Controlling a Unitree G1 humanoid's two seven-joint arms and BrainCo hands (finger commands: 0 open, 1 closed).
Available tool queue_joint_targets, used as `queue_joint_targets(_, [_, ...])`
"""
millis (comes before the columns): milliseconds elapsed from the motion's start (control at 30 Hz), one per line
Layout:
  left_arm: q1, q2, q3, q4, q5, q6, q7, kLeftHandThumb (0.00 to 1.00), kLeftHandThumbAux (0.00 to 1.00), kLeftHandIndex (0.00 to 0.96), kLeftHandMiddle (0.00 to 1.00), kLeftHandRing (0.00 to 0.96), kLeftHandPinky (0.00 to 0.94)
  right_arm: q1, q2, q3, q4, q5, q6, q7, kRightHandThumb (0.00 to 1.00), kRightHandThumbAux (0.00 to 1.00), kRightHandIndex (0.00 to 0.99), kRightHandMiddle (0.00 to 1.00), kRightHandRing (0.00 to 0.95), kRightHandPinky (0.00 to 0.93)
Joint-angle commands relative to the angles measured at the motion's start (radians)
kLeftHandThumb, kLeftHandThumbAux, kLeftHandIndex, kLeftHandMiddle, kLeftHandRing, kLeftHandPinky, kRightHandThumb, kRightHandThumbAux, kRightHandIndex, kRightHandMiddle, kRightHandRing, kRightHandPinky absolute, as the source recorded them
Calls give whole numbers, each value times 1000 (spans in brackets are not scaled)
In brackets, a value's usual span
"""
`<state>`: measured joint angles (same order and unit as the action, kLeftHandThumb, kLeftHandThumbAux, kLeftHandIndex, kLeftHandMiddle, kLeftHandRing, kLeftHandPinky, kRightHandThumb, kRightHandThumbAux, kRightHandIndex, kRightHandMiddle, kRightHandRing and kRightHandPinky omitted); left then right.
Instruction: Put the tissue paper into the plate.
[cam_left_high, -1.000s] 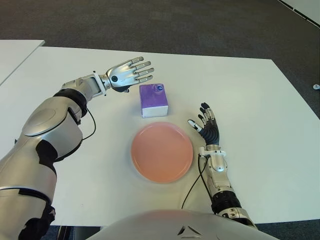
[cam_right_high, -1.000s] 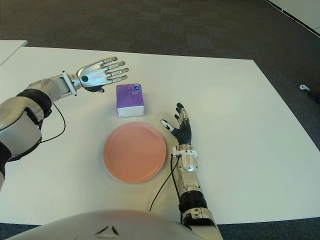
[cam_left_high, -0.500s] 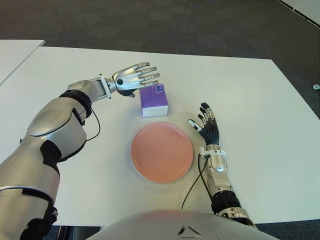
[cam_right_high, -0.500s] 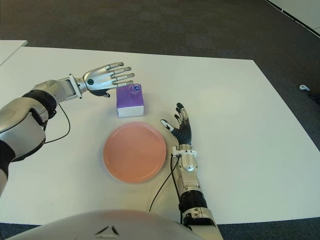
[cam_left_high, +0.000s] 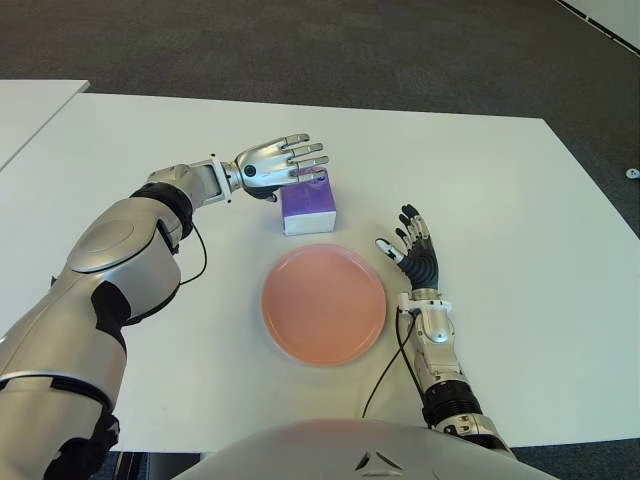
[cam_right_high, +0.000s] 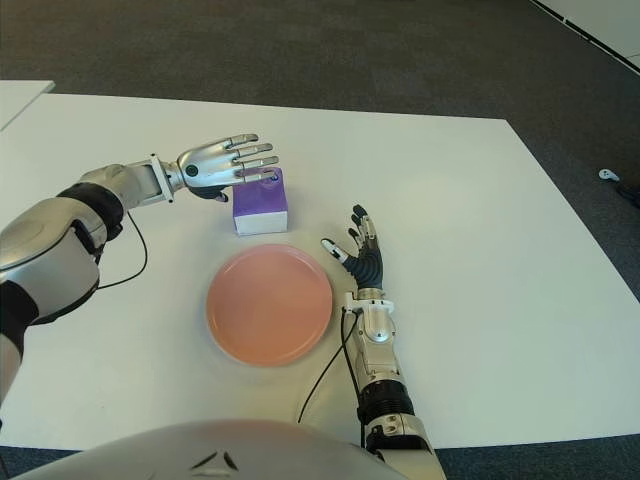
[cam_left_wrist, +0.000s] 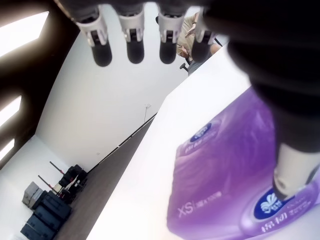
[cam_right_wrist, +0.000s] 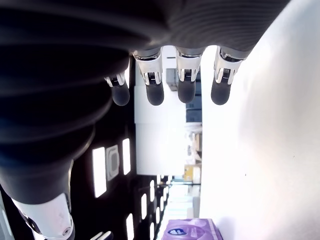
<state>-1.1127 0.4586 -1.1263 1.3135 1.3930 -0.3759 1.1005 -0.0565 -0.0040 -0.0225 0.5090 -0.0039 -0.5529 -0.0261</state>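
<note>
Four fingers (cam_left_wrist: 129, 37) of the left hand (cam_left_high: 277, 166) stretch out straight and spread above the far end of the tissue pack (cam_left_high: 307, 204), holding nothing; the thumb (cam_left_wrist: 295, 160) hangs just left of the pack. Whether it touches cannot be told. The wrist view shows the label lettering and the gap between fingers and pack, which the eye views hide behind the hand. From the head, the purple pack lies near the middle of the white surface (cam_left_high: 500, 170), just beyond the far rim of the pink plate (cam_left_high: 323, 304) and apart from it. Nothing lies in the plate. To the plate's right, the right hand (cam_left_high: 415, 256) shows with fingers extended and loosely spread, empty. A black cable (cam_left_high: 385, 368) runs along the near edge between plate and right forearm. Dark carpet (cam_left_high: 350, 50) lies past the far edge.
</note>
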Motion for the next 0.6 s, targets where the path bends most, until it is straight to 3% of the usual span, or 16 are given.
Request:
queue_joint_targets(33, [39,-15,-21,11,0,-18,-17,107,606,0,0,0,0,113,14,-3,168,-4,59,1,81,729,0,0,0,0])
queue_joint_targets(600, [79,-42,-55,40,8,25,-63,95,603,0,0,0,0,125,14,-9,159,-3,58,-9,78,732,0,0,0,0])
